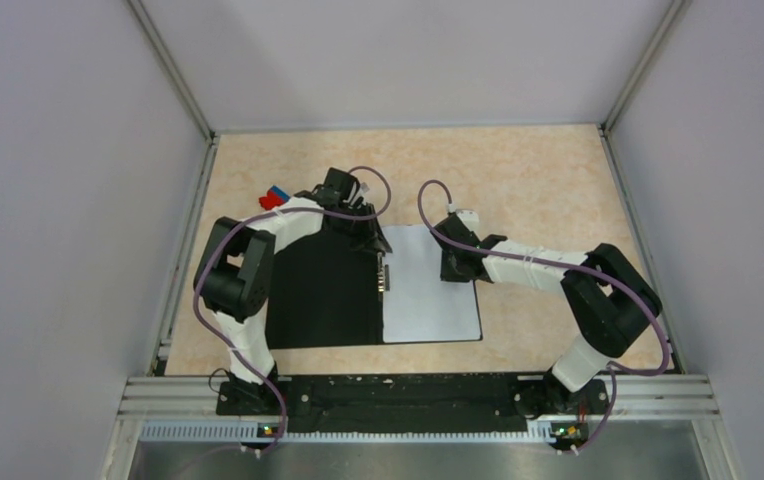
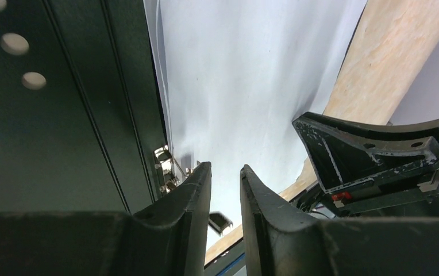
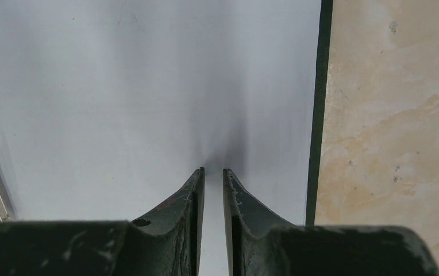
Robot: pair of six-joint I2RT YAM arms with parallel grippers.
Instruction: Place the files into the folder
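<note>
The folder [image 1: 323, 295] lies open on the table, black inside up, with its metal spine clip [image 1: 386, 277] in the middle. White sheets [image 1: 430, 295] lie on its right half; only a blank top sheet shows. My left gripper [image 1: 373, 240] hovers at the far end of the spine, its jaws almost together with nothing between them; its wrist view shows the clip [image 2: 168, 167], the paper [image 2: 246, 75] and the black cover [image 2: 62, 126]. My right gripper [image 1: 450, 268] rests tip-down on the paper's far right part [image 3: 119, 86], jaws nearly closed, near the folder's right edge [image 3: 320, 115].
A small red-and-blue block [image 1: 274, 197] lies on the table beyond the folder's far left corner, beside my left arm. Grey walls close in the table on the left, right and back. The arm bases and a metal rail [image 1: 418, 395] run along the near edge.
</note>
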